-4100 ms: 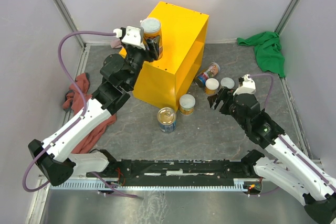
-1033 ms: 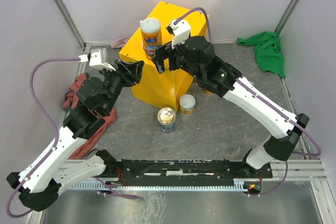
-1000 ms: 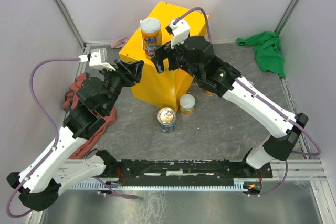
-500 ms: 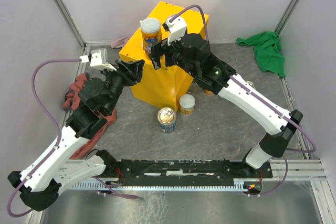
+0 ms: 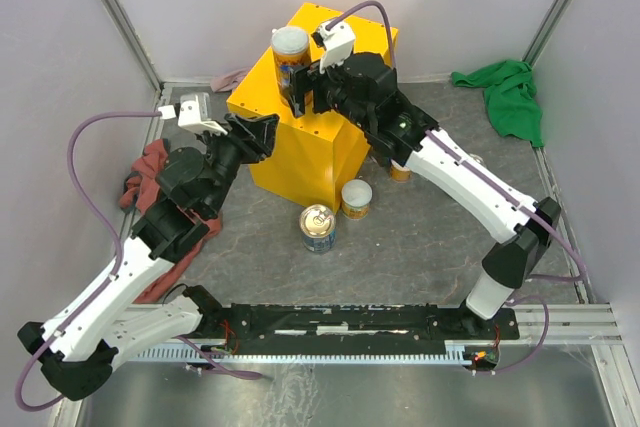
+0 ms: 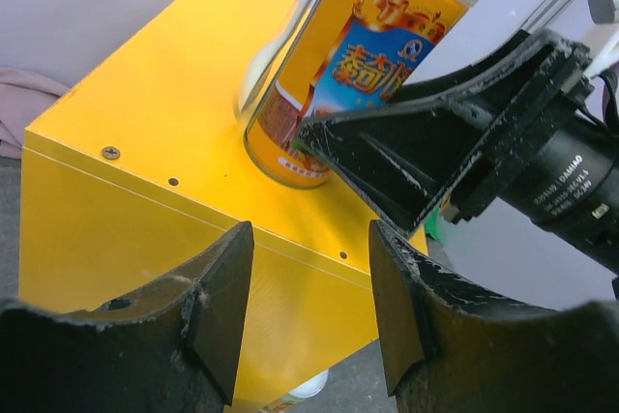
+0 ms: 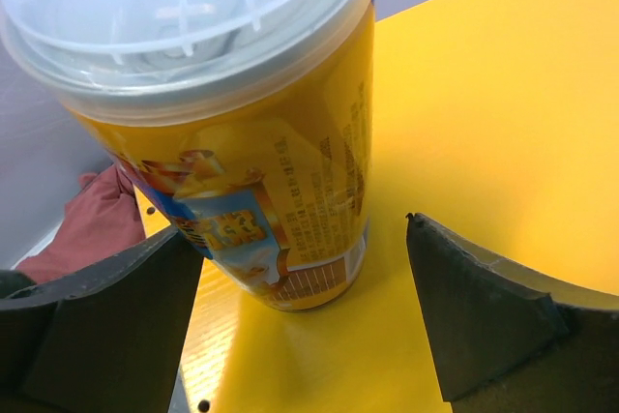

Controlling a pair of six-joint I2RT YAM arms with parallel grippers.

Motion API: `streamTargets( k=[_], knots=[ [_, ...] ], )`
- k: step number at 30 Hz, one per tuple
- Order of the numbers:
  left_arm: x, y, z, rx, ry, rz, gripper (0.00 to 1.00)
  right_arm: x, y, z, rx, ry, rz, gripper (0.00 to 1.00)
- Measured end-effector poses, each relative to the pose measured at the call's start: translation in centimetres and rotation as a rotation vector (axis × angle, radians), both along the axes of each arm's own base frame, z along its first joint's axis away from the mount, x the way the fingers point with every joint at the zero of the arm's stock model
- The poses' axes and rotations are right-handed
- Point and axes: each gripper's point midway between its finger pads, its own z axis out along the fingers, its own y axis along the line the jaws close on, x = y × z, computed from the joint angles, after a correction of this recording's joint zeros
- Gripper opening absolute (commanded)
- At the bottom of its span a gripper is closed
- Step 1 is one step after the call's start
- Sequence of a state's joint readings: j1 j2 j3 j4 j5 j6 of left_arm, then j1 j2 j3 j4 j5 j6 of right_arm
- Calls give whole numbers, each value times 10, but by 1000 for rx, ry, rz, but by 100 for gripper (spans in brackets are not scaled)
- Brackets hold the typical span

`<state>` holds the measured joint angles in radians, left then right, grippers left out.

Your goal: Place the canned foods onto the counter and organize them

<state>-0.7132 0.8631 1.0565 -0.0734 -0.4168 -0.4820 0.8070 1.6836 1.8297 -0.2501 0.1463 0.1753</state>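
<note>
Alignment: right end effector [image 7: 295,239], jaws apart, straddles tall orange can [image 5: 290,65] on yellow counter [image 5: 300,152]; close centred, slowly. Left end effector [image 6: 309,229] apart too.

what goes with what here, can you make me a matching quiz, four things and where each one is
Things:
1. tall orange can
2. silver-topped can
3. green cloth
4. red cloth

Places:
A. standing in front of the yellow cabinet
B. far right corner
C. on top of the yellow cabinet
D. left of the yellow cabinet

Pairs: 1-C, 2-A, 3-B, 4-D
</note>
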Motion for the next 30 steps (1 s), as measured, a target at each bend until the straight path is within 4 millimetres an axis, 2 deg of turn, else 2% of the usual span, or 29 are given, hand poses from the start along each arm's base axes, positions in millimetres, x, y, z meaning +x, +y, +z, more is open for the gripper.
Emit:
streamTargets(
  k=[8, 16, 30],
  knots=[
    [3, -2, -9, 5, 6, 0, 57, 32, -6, -2, 42, -9, -12, 78],
    [6, -5, -27, 19, 22, 2, 57, 87, -14, -1, 72, -44, -39, 77],
    [8, -6, -40, 18, 20, 1, 57, 163, -11, 1, 114, -118, -74, 78]
  ],
)
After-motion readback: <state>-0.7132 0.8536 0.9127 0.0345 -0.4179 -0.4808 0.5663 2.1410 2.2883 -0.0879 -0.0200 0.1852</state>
